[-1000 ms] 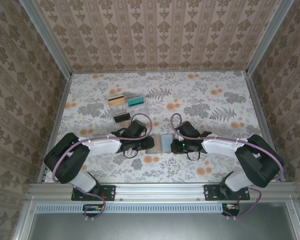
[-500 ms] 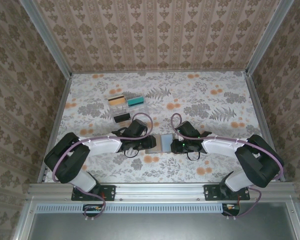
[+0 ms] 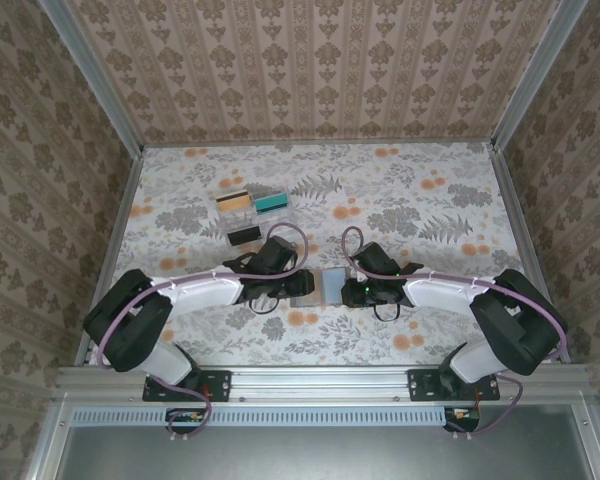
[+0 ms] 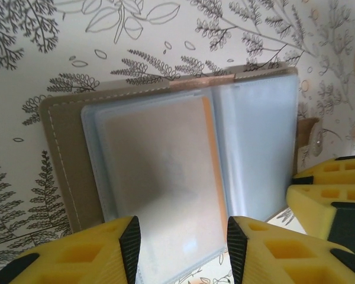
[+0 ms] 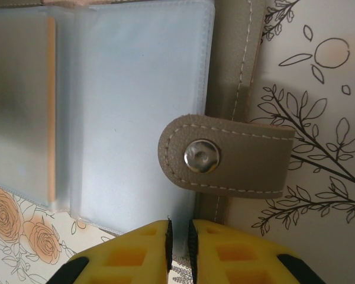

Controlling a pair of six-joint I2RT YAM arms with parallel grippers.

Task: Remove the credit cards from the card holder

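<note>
Since a second ago, the left gripper (image 4: 180, 228) has been edged rightward onto the open card holder (image 3: 325, 285), which lies between the arms toward the near side of the table (image 3: 430, 200). Its jaws are spread over a clear sleeve (image 4: 106, 177) holding an orange-edged card (image 4: 160, 171). The right gripper (image 5: 178, 232) is pinched on the holder's right cover edge, so an extraction seems imminent.

Nothing readable here as far as I can tell: the card holder (image 4: 165, 160) sleeves look frosted and blank, the snap tab (image 5: 225, 157) is plain, and the cards (image 3: 234, 199) in the tray (image 3: 280, 214) are too small to make out.
</note>
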